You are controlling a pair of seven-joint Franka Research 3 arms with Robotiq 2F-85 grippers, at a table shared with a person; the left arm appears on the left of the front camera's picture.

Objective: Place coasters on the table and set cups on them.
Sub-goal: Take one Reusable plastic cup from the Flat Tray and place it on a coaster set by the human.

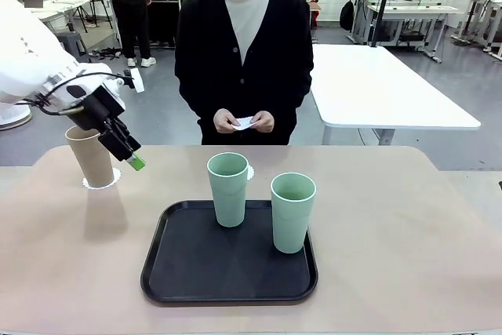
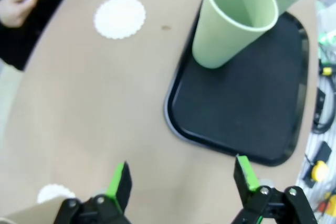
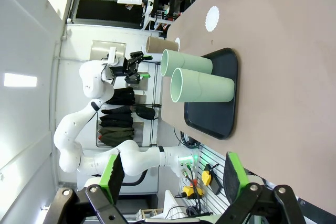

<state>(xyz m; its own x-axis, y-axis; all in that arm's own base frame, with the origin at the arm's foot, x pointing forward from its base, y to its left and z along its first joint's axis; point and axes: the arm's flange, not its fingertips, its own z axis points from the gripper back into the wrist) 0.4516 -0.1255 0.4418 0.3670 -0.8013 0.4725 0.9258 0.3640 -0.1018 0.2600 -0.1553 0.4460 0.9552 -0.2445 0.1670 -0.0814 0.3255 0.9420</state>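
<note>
The left gripper (image 1: 125, 151) hangs just to the right of the tan-brown cup (image 1: 92, 156). Its fingers are spread with nothing between them. From the front I can't tell whether a finger brushes the cup.

That cup stands upright at the far left of the table (image 1: 408, 225) on a scalloped white coaster (image 1: 103, 182). Only the coaster's rim peeks out round the cup's base. In the left wrist view the cup is cut off at the bottom corner.

A second coaster (image 2: 119, 17) lies bare near the table's far edge, just beyond the black tray (image 1: 204, 272). From the front it is mostly hidden behind the left mint cup (image 1: 228, 188). That cup and the right mint cup (image 1: 292, 211) stand upright on the tray, apart from each other.

At the far side the person's hands (image 1: 225, 121) hold a third coaster (image 1: 244, 122) between them, partly covered by fingers.

The right gripper (image 3: 173, 174) is also spread wide and grips nothing. Its own camera looks in across the table from the right.

A small white tab (image 1: 136, 80) sticks out at the left arm's wrist. Anything printed on it is too small to read.
</note>
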